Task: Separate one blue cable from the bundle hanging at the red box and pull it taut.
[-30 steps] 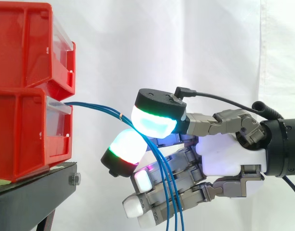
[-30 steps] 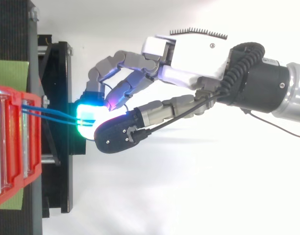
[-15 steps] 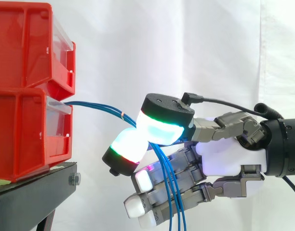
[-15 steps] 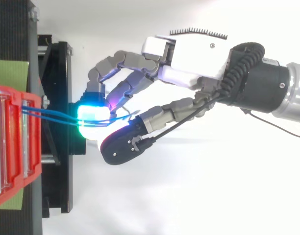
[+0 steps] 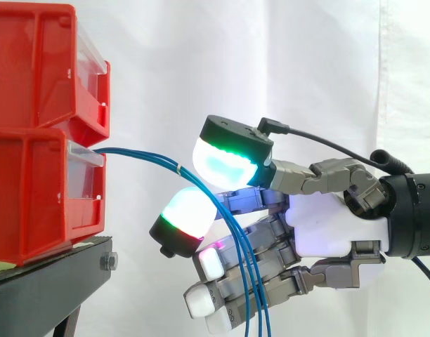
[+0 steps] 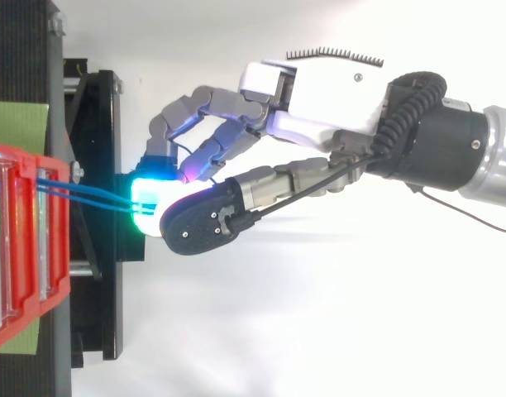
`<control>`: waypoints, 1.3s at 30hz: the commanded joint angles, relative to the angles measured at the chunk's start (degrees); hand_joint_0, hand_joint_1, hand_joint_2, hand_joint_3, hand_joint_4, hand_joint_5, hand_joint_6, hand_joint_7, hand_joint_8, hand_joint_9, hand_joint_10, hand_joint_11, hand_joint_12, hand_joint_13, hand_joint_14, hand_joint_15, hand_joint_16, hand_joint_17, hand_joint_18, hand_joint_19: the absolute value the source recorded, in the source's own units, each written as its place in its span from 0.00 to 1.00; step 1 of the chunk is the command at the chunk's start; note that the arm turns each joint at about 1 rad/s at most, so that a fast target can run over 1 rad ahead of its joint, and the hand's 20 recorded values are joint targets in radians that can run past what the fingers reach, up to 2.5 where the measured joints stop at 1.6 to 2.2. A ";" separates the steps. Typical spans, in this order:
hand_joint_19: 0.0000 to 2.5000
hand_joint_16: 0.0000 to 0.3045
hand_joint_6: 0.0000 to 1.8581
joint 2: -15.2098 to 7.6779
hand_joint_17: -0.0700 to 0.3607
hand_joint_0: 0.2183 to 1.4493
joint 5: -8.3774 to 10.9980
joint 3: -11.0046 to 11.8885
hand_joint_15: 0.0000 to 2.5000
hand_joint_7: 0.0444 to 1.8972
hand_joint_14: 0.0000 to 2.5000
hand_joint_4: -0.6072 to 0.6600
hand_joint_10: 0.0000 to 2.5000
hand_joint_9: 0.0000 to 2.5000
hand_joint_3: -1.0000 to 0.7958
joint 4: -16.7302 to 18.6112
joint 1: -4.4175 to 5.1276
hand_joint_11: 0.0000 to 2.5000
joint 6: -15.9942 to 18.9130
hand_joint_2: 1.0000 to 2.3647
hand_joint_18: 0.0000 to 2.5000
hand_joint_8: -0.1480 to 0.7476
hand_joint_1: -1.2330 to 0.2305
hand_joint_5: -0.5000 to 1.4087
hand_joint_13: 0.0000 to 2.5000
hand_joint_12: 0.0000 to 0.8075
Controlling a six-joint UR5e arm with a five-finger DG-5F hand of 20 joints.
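Note:
A bundle of thin blue cables [image 5: 141, 154] leaves the lower red bin [image 5: 32, 196] and arcs right and down. It passes between the thumb pad [image 5: 225, 161] and a glowing finger pad [image 5: 187, 214] of my hand [image 5: 320, 232], touching only the finger pad. Below that the cables hang past the curled lower fingers and out of the bottom edge. From above, the cables [image 6: 88, 194] run from the red bin [image 6: 13, 248] to the cyan-lit pad under the thumb of the hand [image 6: 319, 99]. The strands lie close together, with none held apart.
Two red bins are stacked on a black stand [image 5: 53, 274], the upper bin [image 5: 39, 63] jutting over the cable's exit. The stand's frame [image 6: 96, 124] lies just left of the fingertips. A white curtain is behind.
The thumb first dropped and slid right along the cables, then rose and moved back left. The cables shifted slightly with it. Arm and bins stayed put.

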 commanded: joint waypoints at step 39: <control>0.20 0.12 0.51 0.61 0.35 0.29 0.00 0.17 0.19 0.49 0.01 0.54 0.01 0.38 0.28 0.18 -0.26 0.32 -0.35 0.00 0.24 0.47 0.28 0.16 0.33 0.37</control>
